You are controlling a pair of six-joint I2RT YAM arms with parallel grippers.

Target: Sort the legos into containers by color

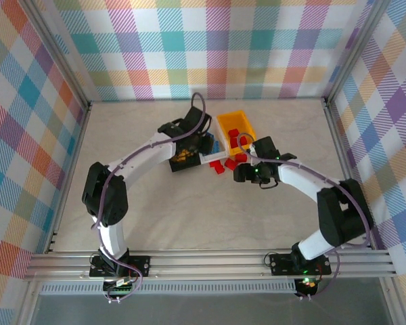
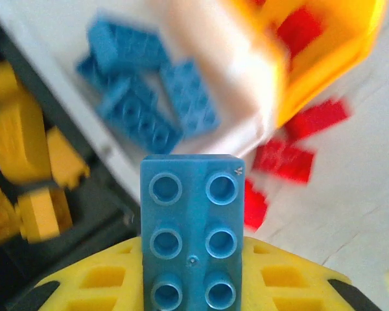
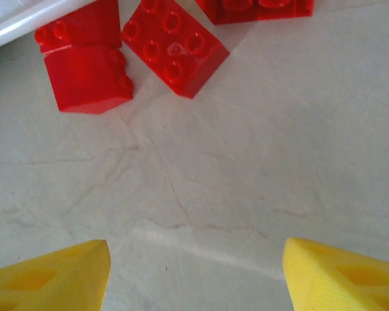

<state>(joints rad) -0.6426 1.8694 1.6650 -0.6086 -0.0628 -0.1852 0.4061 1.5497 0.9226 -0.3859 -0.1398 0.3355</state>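
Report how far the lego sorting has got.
Done: blue studded plastic bricks lie in the white plastic bin, yellow bricks in the black bin, some red ones in the orange-yellow bin. In hand: the left gripper has its jaws shut on another blue brick by the bins. Left: several red bricks loose on the table, just ahead of the open right gripper.

Bin row [image 1: 230, 114] mid-table, running 8 to 2 o'clock, w/ bricks [image 2: 149, 103] inside. Loose bricks [image 1: 220, 166] on table [image 1: 189, 217] just beside, at its 5 o'clock. Held brick [image 2: 193, 227] in L gripper [image 2: 193, 291] above row.
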